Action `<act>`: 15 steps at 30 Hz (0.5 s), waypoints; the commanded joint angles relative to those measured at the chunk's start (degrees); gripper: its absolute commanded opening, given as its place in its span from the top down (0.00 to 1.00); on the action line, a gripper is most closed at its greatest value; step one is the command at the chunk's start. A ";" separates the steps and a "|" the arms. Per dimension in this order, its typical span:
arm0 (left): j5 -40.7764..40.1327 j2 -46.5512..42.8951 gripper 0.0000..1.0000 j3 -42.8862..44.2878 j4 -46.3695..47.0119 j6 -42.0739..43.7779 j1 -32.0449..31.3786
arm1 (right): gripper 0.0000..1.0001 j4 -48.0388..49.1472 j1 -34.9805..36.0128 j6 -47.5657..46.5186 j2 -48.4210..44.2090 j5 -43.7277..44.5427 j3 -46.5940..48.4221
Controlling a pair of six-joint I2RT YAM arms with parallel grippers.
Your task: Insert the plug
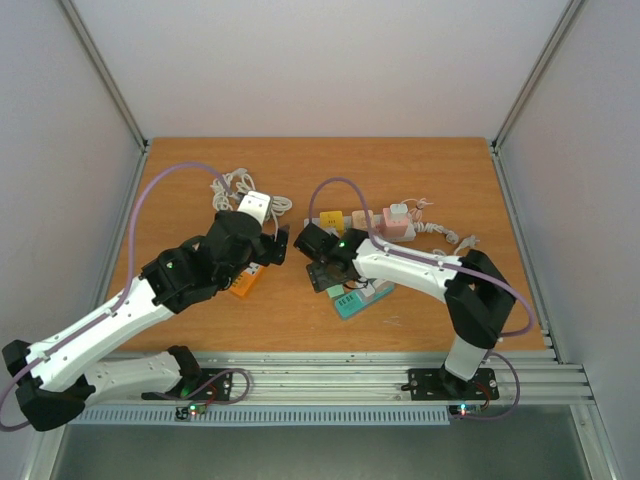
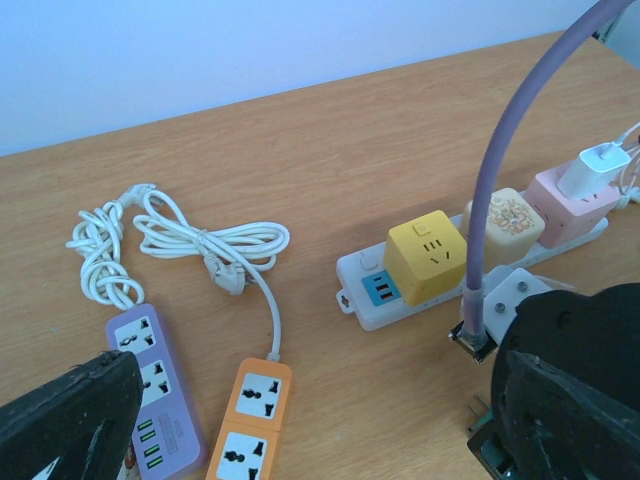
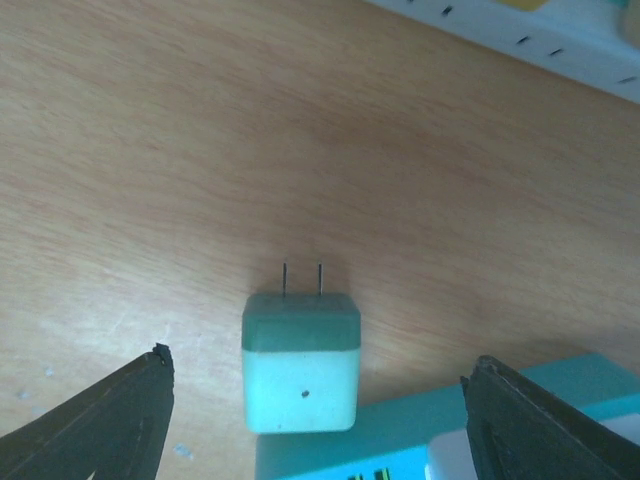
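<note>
The plug [image 3: 300, 362] is a small cube, dark green at the front and pale at the back, with two metal prongs. It lies flat on the wood, its rear against a teal power strip [image 3: 420, 440]. My right gripper [image 3: 320, 362] is open, one finger on each side of the plug and neither touching it. In the top view, that gripper [image 1: 325, 265] hangs over the teal strip [image 1: 360, 298]. My left gripper [image 1: 272, 247] is open and holds nothing. One of its fingers [image 2: 70, 420] shows beside the orange socket strip [image 2: 250, 420].
A purple strip [image 2: 155, 400] lies left of the orange one, with a coiled white cord [image 2: 180, 240] behind them. A white strip [image 2: 370, 285] carries yellow [image 2: 425, 255], patterned and pink cubes and a white charger [image 2: 595, 170]. The right arm's wrist [image 2: 570, 390] is close by.
</note>
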 commanded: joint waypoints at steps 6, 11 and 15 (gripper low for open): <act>-0.85 -2.09 0.02 -3.13 3.81 -1.52 0.50 | 0.30 0.73 0.45 2.65 6.55 0.08 1.18; -0.49 -1.64 0.02 -3.02 3.80 -1.46 0.50 | 0.41 1.70 0.46 4.43 8.55 0.24 0.92; 0.47 -1.02 0.02 -2.69 3.43 -0.77 0.50 | 0.47 2.26 0.44 6.78 8.77 1.17 0.29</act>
